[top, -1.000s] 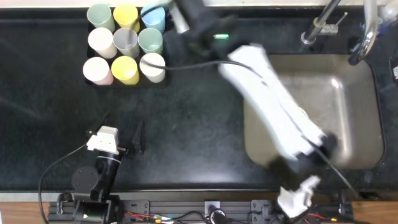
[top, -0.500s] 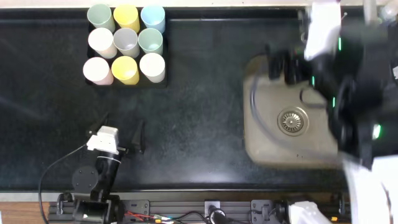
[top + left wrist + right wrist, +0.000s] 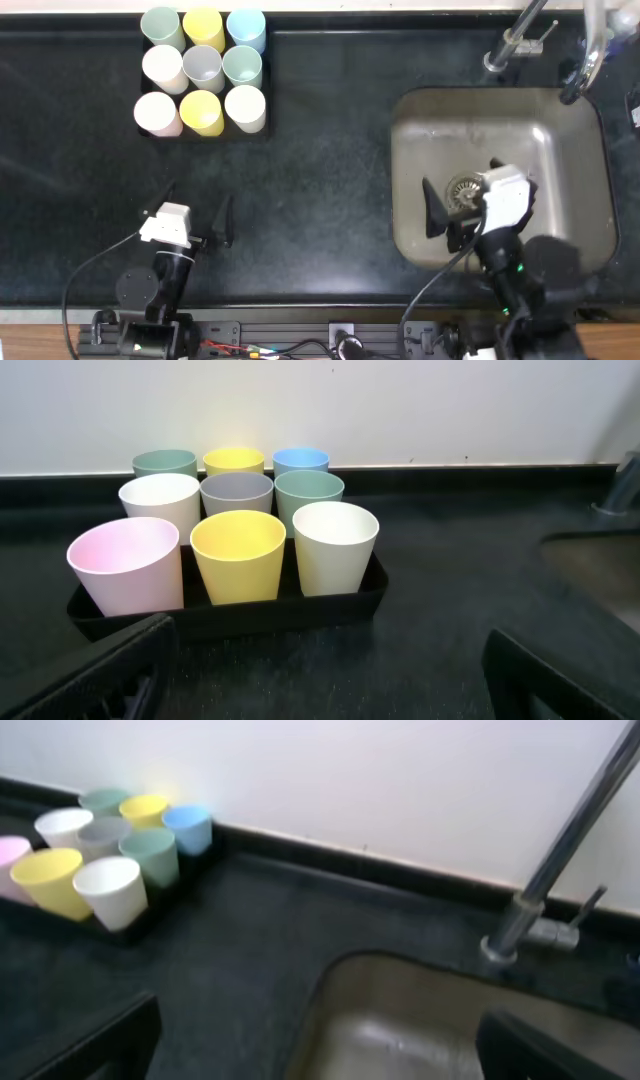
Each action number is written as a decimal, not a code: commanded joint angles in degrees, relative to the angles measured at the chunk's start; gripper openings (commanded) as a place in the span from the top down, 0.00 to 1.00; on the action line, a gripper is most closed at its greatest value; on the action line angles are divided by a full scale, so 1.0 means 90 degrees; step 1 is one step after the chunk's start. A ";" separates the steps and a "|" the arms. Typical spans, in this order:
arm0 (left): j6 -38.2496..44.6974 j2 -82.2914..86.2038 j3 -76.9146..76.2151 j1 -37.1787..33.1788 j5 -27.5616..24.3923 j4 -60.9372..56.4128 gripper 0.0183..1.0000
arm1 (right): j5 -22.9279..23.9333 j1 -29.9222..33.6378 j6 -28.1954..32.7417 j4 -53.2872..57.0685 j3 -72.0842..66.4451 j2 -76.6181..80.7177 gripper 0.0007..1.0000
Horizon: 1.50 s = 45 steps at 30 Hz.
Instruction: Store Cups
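Nine pastel plastic cups (image 3: 203, 70) fill a black tray (image 3: 250, 616) far left on the dark bench (image 3: 320, 150); the left end effector (image 3: 197, 205) and right end effector (image 3: 320, 1055) gape empty.

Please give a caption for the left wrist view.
Nine pastel cups stand upright in a black tray on the dark counter.

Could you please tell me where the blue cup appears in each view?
Top view: blue cup at the back row's end toward the sink.
Left wrist view: blue cup in the back row beside the yellow cup.
Right wrist view: blue cup at the row end nearest the faucet.
Shared landmark: the black tray.
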State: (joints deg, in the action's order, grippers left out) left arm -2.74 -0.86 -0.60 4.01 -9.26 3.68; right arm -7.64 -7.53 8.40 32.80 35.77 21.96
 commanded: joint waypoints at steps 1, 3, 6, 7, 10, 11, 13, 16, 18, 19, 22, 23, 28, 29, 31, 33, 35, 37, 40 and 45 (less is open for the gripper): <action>0.0117 0.0066 0.0017 -0.0029 -0.0066 0.0010 0.00 | 0.0126 0.0019 0.0024 -0.0364 -0.0950 -0.0843 0.00; 0.0117 0.0066 0.0017 -0.0029 -0.0066 0.0007 0.00 | 0.0221 0.0019 0.0024 -0.0520 -0.1396 -0.1197 0.00; 0.0117 0.0066 0.0017 -0.0029 -0.0066 0.0010 0.00 | 0.0219 0.0017 0.0022 -0.0855 -0.1979 -0.1620 0.00; 0.0117 0.0066 0.0017 -0.0029 -0.0066 0.0007 0.00 | 0.0219 0.0017 0.0022 -0.0950 -0.2127 -0.1732 0.00; 0.0117 0.0066 0.0017 -0.0029 -0.0066 0.0007 0.00 | 0.0221 0.0017 0.0022 -0.1321 -0.2509 -0.2033 0.00; 0.0117 0.0066 0.0017 -0.0029 -0.0066 0.0007 0.00 | 0.0231 0.0017 0.0019 -0.1503 -0.2667 -0.2144 0.00; 0.0117 0.0066 0.0017 -0.0029 -0.0066 0.0007 0.00 | 0.0238 0.0017 0.0017 -0.1931 -0.2973 -0.2344 0.00; 0.0117 0.0066 0.0017 -0.0029 -0.0066 0.0010 0.00 | 0.0236 0.0010 -0.0194 -0.2807 -0.3449 -0.2424 0.00; 0.0117 0.0066 0.0017 -0.0029 -0.0066 0.0010 0.00 | 0.0236 0.0002 -0.0486 -0.3407 -0.3742 -0.2421 0.00; 0.0117 0.0066 0.0017 -0.0029 -0.0066 0.0007 0.00 | 0.0236 0.0002 -0.0653 -0.3733 -0.3898 -0.2421 0.00; 0.0117 0.0066 0.0017 -0.0029 -0.0066 0.0010 0.00 | 0.0406 0.0002 -0.0770 -0.3810 -0.3946 -0.2421 0.00; 0.0117 0.0066 0.0017 -0.0029 -0.0066 0.0007 0.00 | 0.0500 0.0002 -0.0770 -0.3810 -0.3946 -0.2421 0.00; 0.0117 0.0066 0.0017 -0.0029 -0.0066 0.0007 0.00 | 0.0525 0.0000 -0.0673 -0.3587 -0.3946 -0.2421 0.00; 0.0117 0.0066 0.0017 -0.0029 -0.0066 0.0010 0.00 | 0.0522 0.0000 -0.0673 -0.3475 -0.3946 -0.2421 0.00; 0.0117 0.0066 0.0017 -0.0029 -0.0066 0.0007 0.00 | 0.0527 0.0000 -0.0678 -0.3155 -0.3946 -0.2421 0.00; 0.0117 0.0066 0.0017 -0.0029 -0.0066 0.0010 0.00 | 0.0520 0.0000 -0.0678 -0.3179 -0.3946 -0.2421 0.00; 0.0117 0.0066 0.0017 -0.0029 -0.0066 0.0007 0.00 | 0.0522 0.0002 -0.0675 -0.3181 -0.3946 -0.2421 0.00; 0.0117 0.0066 0.0017 -0.0029 -0.0066 0.0007 0.00 | 0.0522 0.0002 -0.0675 -0.3177 -0.3944 -0.2416 0.00; 0.0117 0.0066 0.0017 -0.0029 -0.0066 0.0007 0.00 | 0.0522 0.0000 -0.0675 -0.3177 -0.3944 -0.2416 0.00; 0.0117 0.0066 0.0017 -0.0029 -0.0066 0.0007 0.00 | 0.0522 0.0002 -0.0675 -0.3177 -0.3944 -0.2416 0.00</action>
State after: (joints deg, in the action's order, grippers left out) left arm -2.74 -0.86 -0.60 4.01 -9.23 3.68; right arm -3.57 -7.53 2.81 4.40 1.04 0.73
